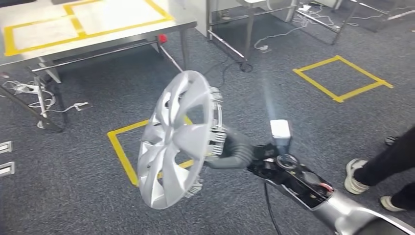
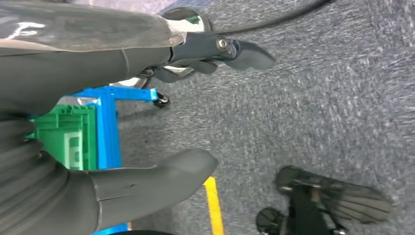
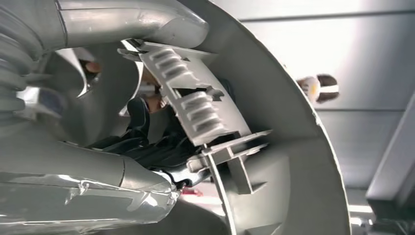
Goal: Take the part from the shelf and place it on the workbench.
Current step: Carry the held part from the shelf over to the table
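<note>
My right hand (image 1: 234, 149) grips the hubcap (image 1: 177, 139) at frame centre, disc on edge, workbench (image 1: 98, 36) upper left ahead; left hand (image 2: 147, 112) probably empty, fingers apart.

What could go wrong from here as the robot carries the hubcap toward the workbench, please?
The hubcap is wide, and the right hand grips it only at one rim, so it could tilt or slip. The workbench is still some way off, and cables lie on the floor near its legs. A person's feet stand close.
</note>
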`<move>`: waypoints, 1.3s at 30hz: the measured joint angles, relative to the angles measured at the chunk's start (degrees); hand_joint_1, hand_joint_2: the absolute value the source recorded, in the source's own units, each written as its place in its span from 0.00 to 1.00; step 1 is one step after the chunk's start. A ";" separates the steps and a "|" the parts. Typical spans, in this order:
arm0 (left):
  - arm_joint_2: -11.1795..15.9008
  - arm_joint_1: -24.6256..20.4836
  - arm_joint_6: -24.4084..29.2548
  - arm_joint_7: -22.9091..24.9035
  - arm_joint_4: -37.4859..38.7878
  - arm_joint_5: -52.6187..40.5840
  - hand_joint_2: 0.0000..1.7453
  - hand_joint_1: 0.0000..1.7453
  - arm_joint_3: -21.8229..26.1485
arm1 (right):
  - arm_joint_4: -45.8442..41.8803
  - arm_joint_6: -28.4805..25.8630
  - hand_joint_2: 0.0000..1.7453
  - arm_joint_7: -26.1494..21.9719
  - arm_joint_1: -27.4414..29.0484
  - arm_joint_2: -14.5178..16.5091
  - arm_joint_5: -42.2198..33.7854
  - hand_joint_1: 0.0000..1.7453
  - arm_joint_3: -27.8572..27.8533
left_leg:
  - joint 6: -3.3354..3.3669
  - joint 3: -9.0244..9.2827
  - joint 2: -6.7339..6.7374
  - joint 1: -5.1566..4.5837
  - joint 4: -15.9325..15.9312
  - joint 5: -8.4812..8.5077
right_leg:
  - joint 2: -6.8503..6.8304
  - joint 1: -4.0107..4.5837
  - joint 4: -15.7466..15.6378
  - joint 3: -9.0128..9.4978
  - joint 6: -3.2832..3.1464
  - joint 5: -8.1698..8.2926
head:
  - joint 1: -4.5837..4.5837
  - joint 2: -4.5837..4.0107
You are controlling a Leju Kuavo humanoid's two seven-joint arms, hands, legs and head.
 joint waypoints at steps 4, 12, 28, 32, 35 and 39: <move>0.07 -0.20 0.00 0.00 0.00 0.11 1.00 0.00 -0.10 | -0.05 -0.18 1.00 0.05 0.21 -0.09 0.01 1.00 -0.19 | -0.65 -4.70 2.20 0.51 9.32 -2.86 | -2.72 0.15 0.00 -0.01 -0.15 -0.11 | -1.09 0.00; 0.34 -0.26 0.32 -0.01 0.00 0.25 1.00 0.00 -0.28 | -0.05 0.63 1.00 -0.37 0.05 -0.15 -0.85 1.00 -0.36 | 1.43 3.59 4.55 -0.12 -6.35 2.97 | -5.76 0.57 0.27 0.42 1.65 -1.19 | -0.98 -0.01; 0.43 -0.19 0.75 0.07 0.00 0.25 1.00 0.00 -1.08 | -0.03 0.26 1.00 -0.75 0.87 -0.95 -2.27 1.00 -2.31 | 2.24 3.74 1.28 -0.42 -5.96 2.70 | -0.34 0.46 0.70 -0.45 1.52 -0.65 | 0.45 -0.01; 0.54 -0.16 0.86 0.21 0.00 0.27 1.00 0.00 -1.26 | -0.04 0.06 1.00 -0.84 1.27 -0.98 -2.49 1.00 -2.84 | 1.99 4.05 1.31 -0.25 -6.45 2.92 | -0.30 0.63 0.70 -0.40 1.19 -0.65 | -0.35 -0.01; 0.61 -0.16 0.91 0.35 0.00 0.27 1.00 0.00 -1.35 | -0.08 0.07 1.00 -1.01 1.44 -1.15 -2.77 1.00 -3.16 | 1.79 4.21 1.31 -0.24 -6.71 3.02 | -0.30 0.65 0.70 -0.37 1.04 -0.67 | -0.76 -0.01; 0.61 -0.16 1.07 0.55 0.00 0.27 1.00 0.00 -1.60 | -0.10 0.11 1.00 -1.04 1.85 -1.28 -2.85 1.00 -3.45 | 1.59 4.26 1.31 -0.23 -6.85 3.03 | -0.30 0.67 0.71 -0.36 0.89 -0.73 | -0.92 -0.01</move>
